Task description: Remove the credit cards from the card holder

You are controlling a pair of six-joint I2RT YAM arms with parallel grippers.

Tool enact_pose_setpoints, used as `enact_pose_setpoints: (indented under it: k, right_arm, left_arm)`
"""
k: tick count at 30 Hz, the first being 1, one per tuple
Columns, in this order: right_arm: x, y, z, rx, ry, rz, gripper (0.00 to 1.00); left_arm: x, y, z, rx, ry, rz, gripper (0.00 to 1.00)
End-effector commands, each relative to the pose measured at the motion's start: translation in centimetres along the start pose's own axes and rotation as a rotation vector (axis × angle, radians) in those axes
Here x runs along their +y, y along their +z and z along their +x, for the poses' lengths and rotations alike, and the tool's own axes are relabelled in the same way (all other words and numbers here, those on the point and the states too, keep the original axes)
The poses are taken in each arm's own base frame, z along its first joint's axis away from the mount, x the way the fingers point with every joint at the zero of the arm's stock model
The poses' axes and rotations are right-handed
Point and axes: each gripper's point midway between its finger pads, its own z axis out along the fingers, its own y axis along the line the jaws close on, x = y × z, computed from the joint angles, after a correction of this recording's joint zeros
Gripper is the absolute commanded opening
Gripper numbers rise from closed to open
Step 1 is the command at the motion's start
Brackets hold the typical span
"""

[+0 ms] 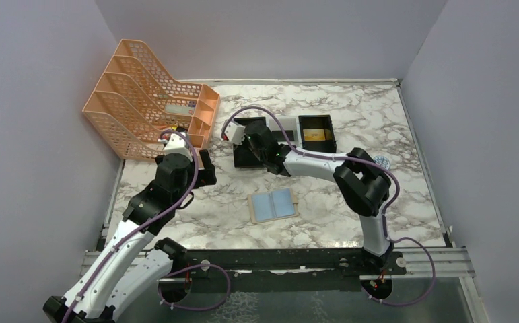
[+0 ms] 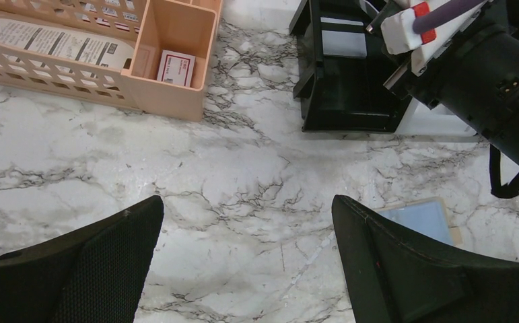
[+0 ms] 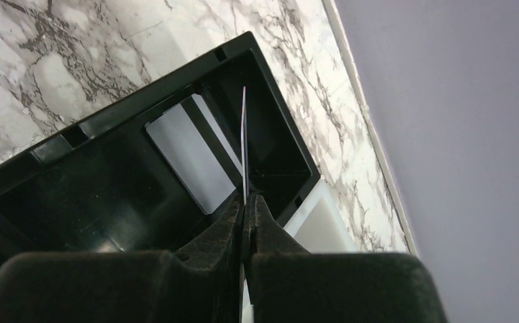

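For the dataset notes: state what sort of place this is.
Probably a lab robot enclosure staged as a desk: plain grey walls box in a marble-patterned table, with a peach file rack holding odds and ends in one corner.

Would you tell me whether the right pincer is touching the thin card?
Touching: the right wrist view shows the right pincer shut on the card, held edge-on over the black tray.
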Motion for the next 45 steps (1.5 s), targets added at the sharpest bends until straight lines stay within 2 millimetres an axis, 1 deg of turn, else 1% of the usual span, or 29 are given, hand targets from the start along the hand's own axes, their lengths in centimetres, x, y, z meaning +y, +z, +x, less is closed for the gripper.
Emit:
enact_pose_setpoints:
  k: [1, 6, 7, 13, 16, 21, 24, 31, 33, 34, 36, 38, 39, 41, 45]
  right_arm:
    - [0.5, 0.9, 0.8, 0.025, -0.016, -0.010, 0.01]
    - [1.4, 2.2, 1.4, 0.044, -0.044, -0.046, 0.01]
    - [1.4, 2.6, 1.3, 0.039, -0.046, -0.049, 0.01]
    - [0.9, 4.5, 2.6, 0.081, -0.082, -0.033, 0.02]
    - [0.5, 4.8, 2.7, 0.070, -0.103, -0.034, 0.02]
    - [1.5, 5.0, 3.2, 0.042, -0.197, -0.090, 0.02]
    - [2.4, 5.6, 4.0, 0.068, -0.228, -0.121, 0.02]
    - [3.0, 6.2, 4.6, 0.083, -0.241, -0.127, 0.06]
    - [3.0, 6.2, 4.6, 0.084, -0.234, -0.130, 0.08]
    - [3.0, 6.2, 4.6, 0.085, -0.229, -0.135, 0.11]
    - [3.1, 5.9, 4.6, 0.087, -0.201, -0.160, 0.21]
    - [2.9, 5.5, 4.4, 0.081, -0.165, -0.178, 0.34]
    - [2.9, 5.3, 4.3, 0.077, -0.155, -0.186, 0.38]
    - [2.7, 5.0, 4.3, 0.073, -0.154, -0.186, 0.40]
    - [2.2, 4.6, 4.2, 0.075, -0.150, -0.172, 0.41]
  left_arm:
    - [0.7, -0.3, -0.1, -0.014, 0.010, -0.024, 0.99]
    - [0.6, -0.3, 0.0, -0.010, 0.012, -0.015, 0.99]
    - [0.5, -0.3, 0.0, -0.008, 0.013, -0.011, 0.99]
    - [0.5, -0.3, 0.1, -0.007, 0.015, -0.006, 0.99]
    - [0.5, -0.3, 0.1, -0.008, 0.017, -0.006, 0.99]
    - [0.5, -0.3, 0.1, -0.006, 0.018, -0.006, 0.99]
    - [0.4, -0.3, 0.1, -0.007, 0.018, -0.004, 0.99]
    - [0.4, -0.2, 0.2, 0.002, 0.023, -0.007, 0.99]
    - [0.4, -0.1, 0.3, 0.005, 0.024, -0.007, 0.99]
    - [0.4, -0.1, 0.3, 0.005, 0.025, -0.005, 0.99]
    - [0.4, -0.1, 0.3, 0.008, 0.026, -0.007, 0.99]
    - [0.4, -0.1, 0.3, 0.008, 0.026, -0.006, 0.99]
    - [0.4, -0.1, 0.3, 0.009, 0.026, -0.006, 0.99]
    - [0.3, -0.1, 0.4, 0.011, 0.027, -0.003, 0.99]
    - [0.2, 0.0, 0.4, 0.017, 0.030, 0.001, 0.99]
